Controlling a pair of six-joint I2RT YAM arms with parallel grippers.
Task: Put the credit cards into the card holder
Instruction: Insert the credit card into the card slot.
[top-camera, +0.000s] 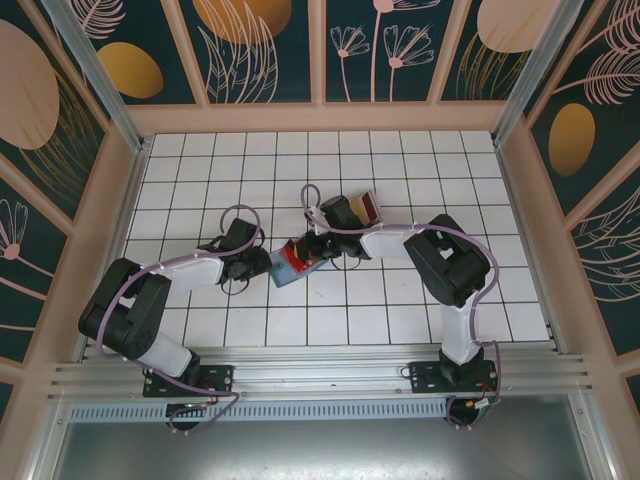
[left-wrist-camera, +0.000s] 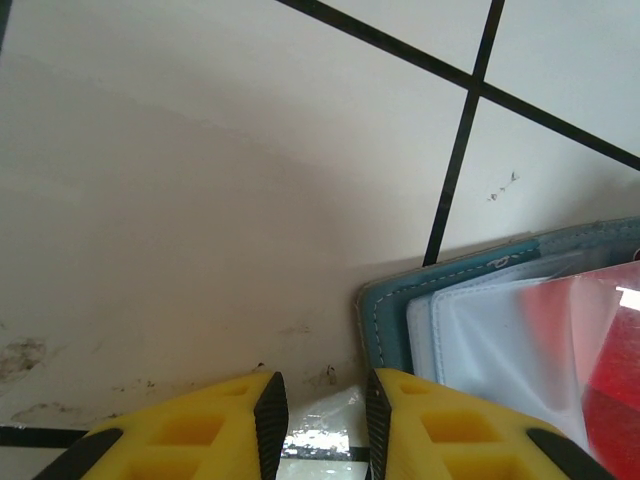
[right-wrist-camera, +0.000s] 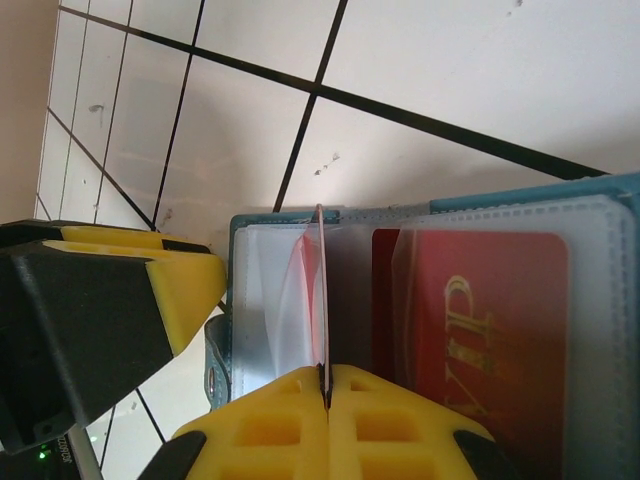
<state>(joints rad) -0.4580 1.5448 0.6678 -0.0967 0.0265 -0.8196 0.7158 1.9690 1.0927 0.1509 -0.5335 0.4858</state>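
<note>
Red plastic, thin: pinched this rectangular credit card (right-wrist-camera: 322, 290) edge-on in the closed right gripper (right-wrist-camera: 325, 372), from 3 o'clock of the teal folding card holder (right-wrist-camera: 520, 190) mid-table. Set the left gripper (left-wrist-camera: 325, 400) at its 9 o'clock, narrowly parted, grip impossible to tell. Judged mid-insertion; next called for a straight push into the clear sleeves (right-wrist-camera: 270, 290).

White tiled desk inside a painted enclosure

The desk (top-camera: 200, 170) is gridded with dark grout lines. A clear plastic box (top-camera: 366, 207) sits just above centre, floral wall panels (top-camera: 250, 40) fill the upper frame, and a metal rail (top-camera: 320, 375) crosses the bottom.
</note>
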